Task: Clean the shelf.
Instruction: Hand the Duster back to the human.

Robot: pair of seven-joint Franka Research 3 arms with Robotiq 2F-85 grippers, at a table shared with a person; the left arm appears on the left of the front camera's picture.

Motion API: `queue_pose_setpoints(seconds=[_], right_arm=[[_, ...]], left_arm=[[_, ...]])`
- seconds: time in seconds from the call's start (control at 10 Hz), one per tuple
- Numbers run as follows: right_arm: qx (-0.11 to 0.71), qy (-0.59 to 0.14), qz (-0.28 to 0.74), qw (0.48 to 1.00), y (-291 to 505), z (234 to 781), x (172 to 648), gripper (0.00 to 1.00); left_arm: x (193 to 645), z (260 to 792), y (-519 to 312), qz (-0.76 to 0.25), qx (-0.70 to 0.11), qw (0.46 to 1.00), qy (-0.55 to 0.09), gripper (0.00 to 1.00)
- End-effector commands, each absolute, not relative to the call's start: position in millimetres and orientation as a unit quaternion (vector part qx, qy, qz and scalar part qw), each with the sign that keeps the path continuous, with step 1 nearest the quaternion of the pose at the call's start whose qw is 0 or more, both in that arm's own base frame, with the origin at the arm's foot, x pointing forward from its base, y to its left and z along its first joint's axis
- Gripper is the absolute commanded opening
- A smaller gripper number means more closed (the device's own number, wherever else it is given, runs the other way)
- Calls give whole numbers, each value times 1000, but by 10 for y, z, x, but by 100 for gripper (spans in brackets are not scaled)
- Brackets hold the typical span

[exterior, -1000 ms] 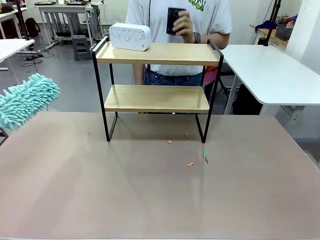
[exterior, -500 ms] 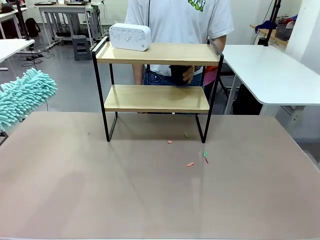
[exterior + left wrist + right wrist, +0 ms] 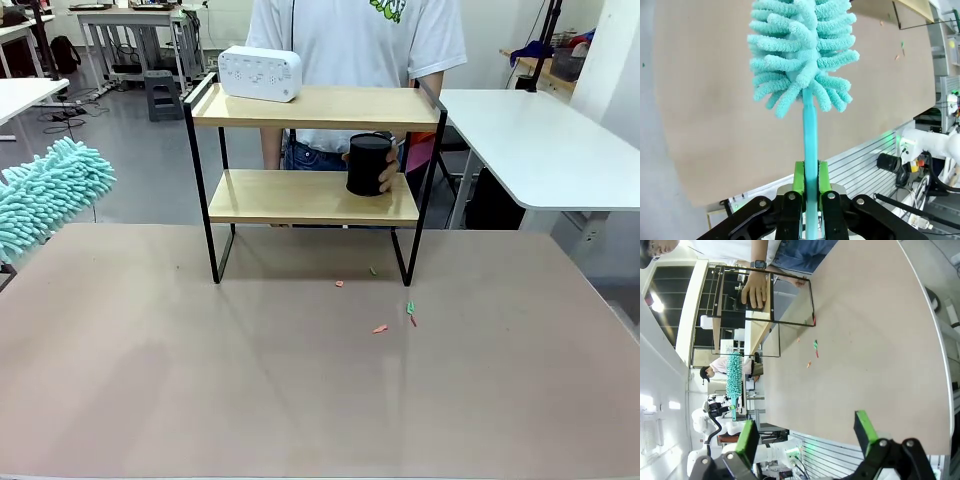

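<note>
The shelf (image 3: 312, 107) stands at the table's far middle, with two light wooden boards in a black frame; it also appears sideways in the right wrist view (image 3: 771, 310). A white box-shaped device (image 3: 260, 73) sits on the left of the top board. A person's hand (image 3: 386, 172) holds a black cup (image 3: 368, 165) on the right of the lower board. My left gripper (image 3: 811, 176) is shut on the teal handle of a fluffy teal duster (image 3: 802, 50), which hovers at the table's left edge (image 3: 50, 195). My right gripper (image 3: 806, 437) is open and holds nothing, above the table.
Small coloured scraps (image 3: 380, 328) lie on the brown table (image 3: 300, 400) in front of the shelf's right legs, also seen from the right wrist (image 3: 815, 345). A white table (image 3: 540, 140) stands at the far right. The person stands right behind the shelf.
The person's hand brought the black cup from above the top board down onto the lower board's right side. The duster rose slightly, then held still.
</note>
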State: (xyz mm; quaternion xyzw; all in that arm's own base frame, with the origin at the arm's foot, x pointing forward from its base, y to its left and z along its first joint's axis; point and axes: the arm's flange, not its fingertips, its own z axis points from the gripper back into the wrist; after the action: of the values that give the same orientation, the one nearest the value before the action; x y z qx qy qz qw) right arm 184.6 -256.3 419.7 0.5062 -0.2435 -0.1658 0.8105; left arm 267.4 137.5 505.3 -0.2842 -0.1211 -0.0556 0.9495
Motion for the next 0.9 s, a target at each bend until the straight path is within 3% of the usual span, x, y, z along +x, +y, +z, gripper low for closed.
queue_pose_setpoints(seconds=[0.0, 0.1, 0.2, 0.4, 0.5, 0.6, 0.8], right_arm=[[508, -258, -156, 807, -2559, 4211, 1859, 100], [506, -243, -166, 811, -2563, 4197, 1846, 100], [490, -280, -133, 815, -2526, 4567, 1995, 100], [475, -339, -46, 811, -2364, 5525, 2376, 100], [469, -347, -16, 812, -2183, 5812, 2489, 100], [484, -346, 14, 804, -1950, 5992, 2584, 100], [542, -347, 55, 763, -1318, 6208, 2587, 100]], left_arm=[[2663, 5027, 1393, -62, -284, 948, -125, 12], [2674, 5053, 1375, -56, -284, 949, -121, 12], [2560, 5388, 1401, -98, -286, 939, -164, 12], [1983, 6256, 1482, -149, -277, 900, -302, 12], [1646, 6516, 1441, -218, -288, 868, -340, 12], [1440, 6641, 1236, -315, -274, 847, -330, 12], [1520, 6664, 632, -515, -249, 793, -209, 12]])
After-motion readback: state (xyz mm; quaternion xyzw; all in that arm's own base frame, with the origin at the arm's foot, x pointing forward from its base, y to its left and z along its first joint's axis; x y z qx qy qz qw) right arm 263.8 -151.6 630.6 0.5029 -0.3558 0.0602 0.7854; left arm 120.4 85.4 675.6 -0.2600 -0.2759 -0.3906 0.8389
